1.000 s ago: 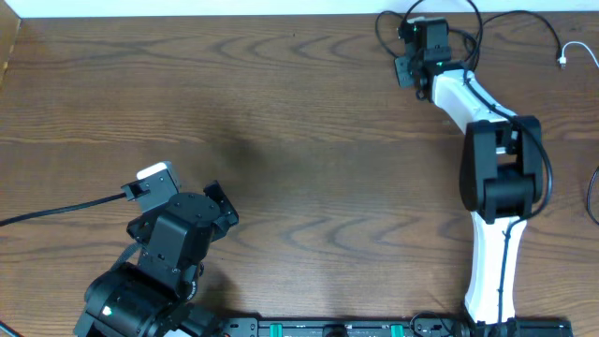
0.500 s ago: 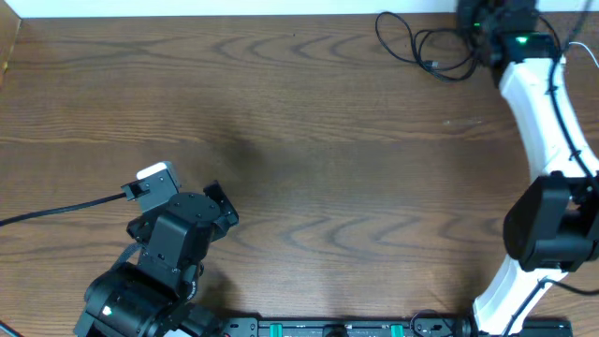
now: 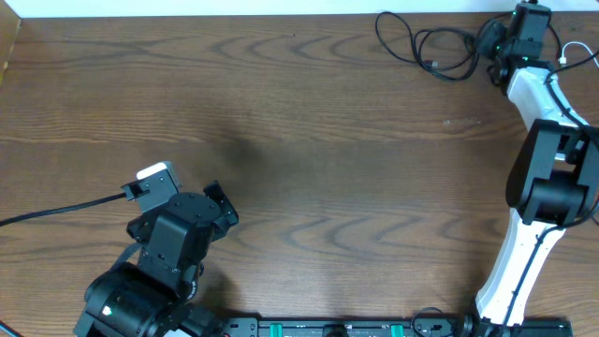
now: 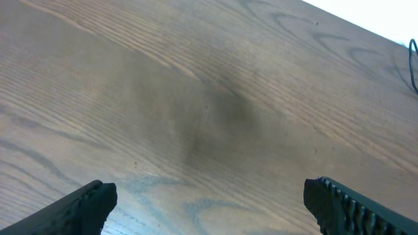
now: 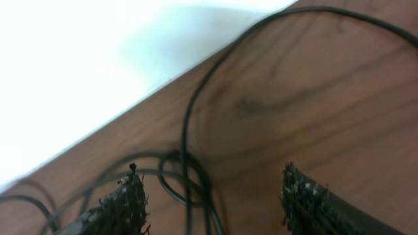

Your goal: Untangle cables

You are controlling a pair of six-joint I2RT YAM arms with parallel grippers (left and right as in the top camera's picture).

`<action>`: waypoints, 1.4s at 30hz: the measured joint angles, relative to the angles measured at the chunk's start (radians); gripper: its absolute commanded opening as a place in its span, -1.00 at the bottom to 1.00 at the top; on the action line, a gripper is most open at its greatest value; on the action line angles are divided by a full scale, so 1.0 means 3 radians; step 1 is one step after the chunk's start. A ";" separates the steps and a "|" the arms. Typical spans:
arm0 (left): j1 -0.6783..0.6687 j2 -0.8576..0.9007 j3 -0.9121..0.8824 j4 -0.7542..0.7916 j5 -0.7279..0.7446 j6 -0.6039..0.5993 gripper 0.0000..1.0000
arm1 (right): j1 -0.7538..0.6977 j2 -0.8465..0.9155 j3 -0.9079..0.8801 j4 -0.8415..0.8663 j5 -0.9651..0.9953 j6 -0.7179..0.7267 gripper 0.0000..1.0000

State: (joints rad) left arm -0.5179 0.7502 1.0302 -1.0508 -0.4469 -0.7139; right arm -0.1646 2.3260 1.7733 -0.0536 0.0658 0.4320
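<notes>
A tangle of thin black cables lies in loops near the table's far edge. In the right wrist view its loops cross on the wood between and beyond my fingers. My right gripper hovers at the right end of that tangle. Its jaws stand open and nothing is pinched. A white cable with a small plug lies further right, behind the right arm. My left gripper rests at the near left, far from the cables. It is open over bare wood.
The table's far edge runs close behind the cables, with a white surface beyond it. A thick black lead trails left from the left arm. A rail with green clamps lines the near edge.
My right gripper swung right from the left part of the tangle, leaving the black loops about where they lay, and its jaws opened and let go. The left arm has not moved.
</notes>
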 measured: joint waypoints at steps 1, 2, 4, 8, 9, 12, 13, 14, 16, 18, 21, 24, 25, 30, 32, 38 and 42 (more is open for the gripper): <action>0.0000 0.0000 0.0000 -0.0001 0.0000 0.0000 0.96 | 0.0003 0.0027 0.0000 0.0095 -0.0005 0.0076 0.27; 0.0000 0.0000 0.0000 0.0001 0.0000 0.0000 0.96 | 0.0003 0.0038 0.0000 0.0132 -0.0006 0.0128 0.27; 0.0000 0.0000 0.0000 0.0000 0.0000 0.0000 0.96 | 0.0003 0.0094 0.0000 0.0277 0.0004 0.0343 0.30; 0.0000 0.0000 0.0000 0.0001 -0.0001 0.0000 0.96 | 0.0003 0.0267 0.0000 0.0515 0.0019 0.0703 0.38; 0.0000 0.0000 0.0000 0.0000 -0.0001 0.0000 0.96 | 0.0003 0.0326 0.0000 0.0568 0.0024 0.0787 0.38; 0.0000 0.0000 0.0000 0.0001 -0.0001 0.0000 0.96 | 0.0003 0.0482 -0.0003 0.0662 0.0032 0.1002 0.33; 0.0000 0.0000 0.0000 0.0000 -0.0001 0.0000 0.96 | 0.0003 0.0523 -0.0003 0.0698 0.0029 0.1063 0.28; 0.0000 0.0000 0.0000 0.0000 -0.0001 0.0000 0.96 | 0.0004 0.0566 -0.0003 0.0738 0.0033 0.1116 0.24; 0.0000 0.0000 0.0000 0.0001 -0.0001 0.0000 0.96 | 0.0004 0.0573 -0.0001 0.0774 0.0018 0.1217 0.07; 0.0000 0.0000 0.0000 0.0000 0.0000 0.0000 0.96 | 0.0003 0.0573 -0.0001 0.0807 -0.0023 0.1264 -0.31; 0.0000 0.0000 0.0000 0.0000 -0.0001 0.0000 0.96 | -0.0001 0.0590 -0.0003 0.0985 -0.0207 0.1251 -0.91; 0.0000 0.0000 0.0000 0.0000 0.0000 0.0000 0.96 | -0.0001 0.0596 0.0008 0.1162 -0.0506 0.1134 -0.98; 0.0000 0.0000 0.0000 0.0000 0.0000 0.0000 0.96 | -0.0001 0.0596 0.0031 0.1160 -0.0618 0.1074 -0.98; 0.0000 0.0000 0.0000 0.0000 0.0000 0.0000 0.96 | -0.0001 0.0621 0.0334 0.1006 -0.1185 0.0752 -0.98; 0.0000 0.0000 0.0000 -0.0001 0.0000 0.0000 0.96 | -0.0001 0.0621 0.0504 0.0847 -0.1359 0.0673 -0.98; 0.0000 0.0000 0.0000 0.0000 0.0000 0.0000 0.96 | 0.0038 0.0516 0.0921 -0.0200 -0.1602 0.0174 -0.98; 0.0000 0.0000 0.0000 -0.0001 0.0001 0.0000 0.96 | 0.0146 0.0257 0.0930 -0.0889 -0.1456 -0.0285 -0.98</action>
State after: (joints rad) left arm -0.5179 0.7502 1.0302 -1.0512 -0.4465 -0.7139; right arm -0.1207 2.4031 2.0521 -0.3202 -0.3710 0.3466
